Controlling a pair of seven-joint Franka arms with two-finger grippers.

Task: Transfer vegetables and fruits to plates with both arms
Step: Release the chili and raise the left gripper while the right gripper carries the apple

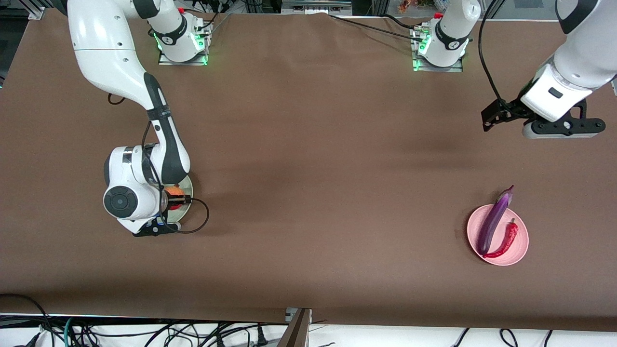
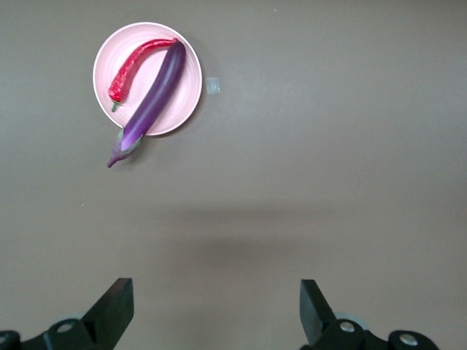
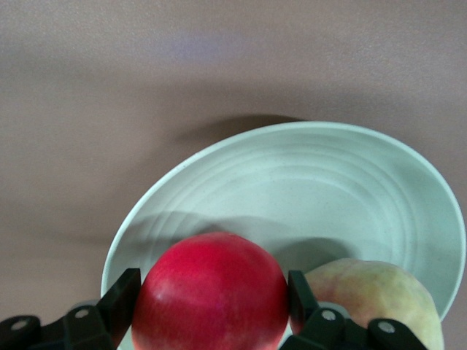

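**Right gripper on red fruit over green plate**

Right gripper [image 3: 211,302] is seen low over the green plate [image 3: 321,189] toward the right arm's end of the worktop [image 1: 308,168], its fingers [image 3: 120,299] opening at the sides of the red fruit [image 3: 210,292]. The peach [image 3: 379,299] is seen lying on the same plate, just beside the red fruit. Left gripper [image 2: 215,310] is held wide apart and empty, high over bare worktop. The eggplant [image 1: 492,221] and chili [image 1: 505,240] are laid side by side on the pink plate [image 1: 520,243], the eggplant's stem end overhanging the rim.
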